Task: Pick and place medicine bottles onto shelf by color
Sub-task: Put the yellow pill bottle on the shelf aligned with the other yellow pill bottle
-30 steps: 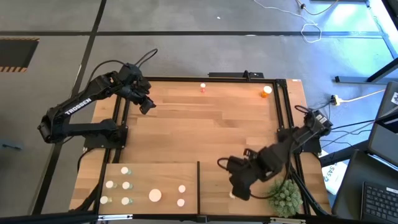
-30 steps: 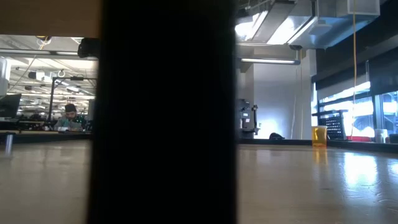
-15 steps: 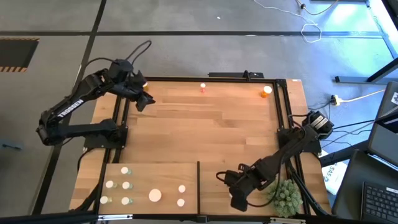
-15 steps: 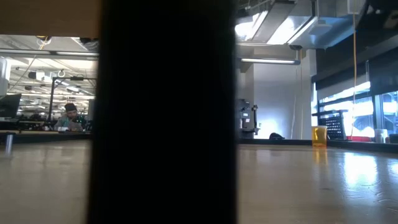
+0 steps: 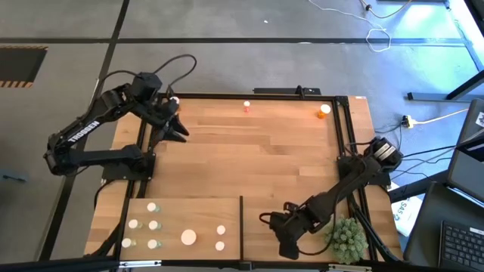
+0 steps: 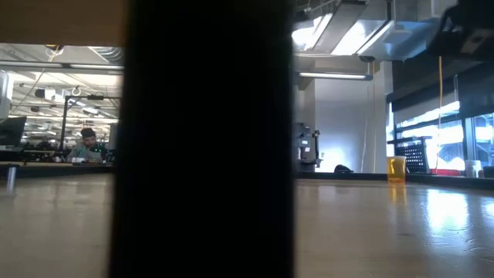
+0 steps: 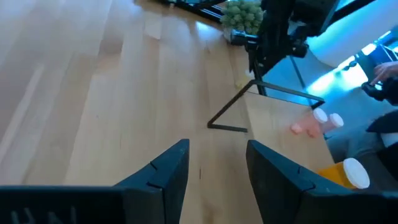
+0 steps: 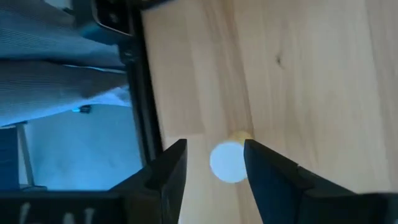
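Two arms reach over the table [image 5: 249,151] in the high view. The left gripper [image 5: 178,130] hangs by the far left corner, above bare wood, and no bottle is seen in it. The right gripper [image 5: 286,243] is low at the near edge, just right of the shelf [image 5: 181,214], with a spiky green plant [image 5: 346,239] beside its arm. Eight bottles sit on the shelf, all left of its thin dark divider [image 5: 240,219] — five small ones in a bunch [image 5: 144,225], a wide white cap [image 5: 187,237] and two pale ones [image 5: 220,236]. Two more bottles stand by the far edge, a pinkish one [image 5: 246,106] and an orange one [image 5: 324,111].

A wide dark shape [image 6: 208,139] blocks the middle of the low view. Behind it an orange bottle [image 6: 396,168] stands far off on the table, and a person [image 6: 86,147] sits in the room beyond.

From the left wrist, the two fingers [image 7: 169,168] stand apart with only bare wood between them. Far off are the right arm [image 7: 280,31], the plant and some bottles standing near the table's edge — an orange one [image 7: 343,172] and a pinkish one [image 7: 310,126].

From the right wrist, the fingers [image 8: 173,167] are apart, and a yellowish bottle with a white cap [image 8: 229,160] stands on the wood right between them. They do not seem to squeeze it.
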